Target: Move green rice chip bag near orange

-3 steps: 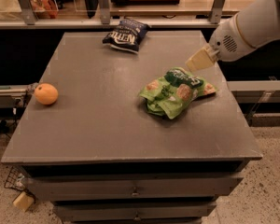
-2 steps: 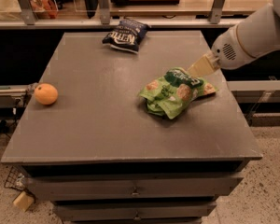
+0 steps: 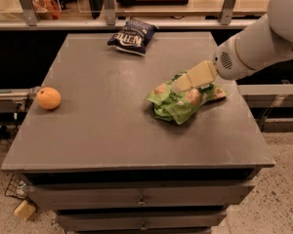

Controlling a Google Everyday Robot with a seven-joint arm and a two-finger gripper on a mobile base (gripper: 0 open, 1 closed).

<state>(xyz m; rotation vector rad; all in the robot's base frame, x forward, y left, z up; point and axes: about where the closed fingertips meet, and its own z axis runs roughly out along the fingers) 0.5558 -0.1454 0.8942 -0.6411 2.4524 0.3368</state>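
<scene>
The green rice chip bag [image 3: 183, 102] lies crumpled on the right half of the grey table top [image 3: 112, 126]. My gripper [image 3: 178, 86] comes in from the right on the white arm and its pale fingers hover open above the bag's top. The orange [image 3: 48, 98] sits alone at the table's left edge, far from the bag.
A dark blue chip bag [image 3: 132, 36] lies at the table's back edge, left of centre. A shelf with metal posts [image 3: 107, 6] runs behind the table. Drawers [image 3: 141, 199] are under the top. A small yellow block [image 3: 24, 210] lies on the floor at lower left.
My gripper has come down and to the left, from above the bag's back right corner to over the bag's top. The bag, the orange and the blue bag have stayed in place.
</scene>
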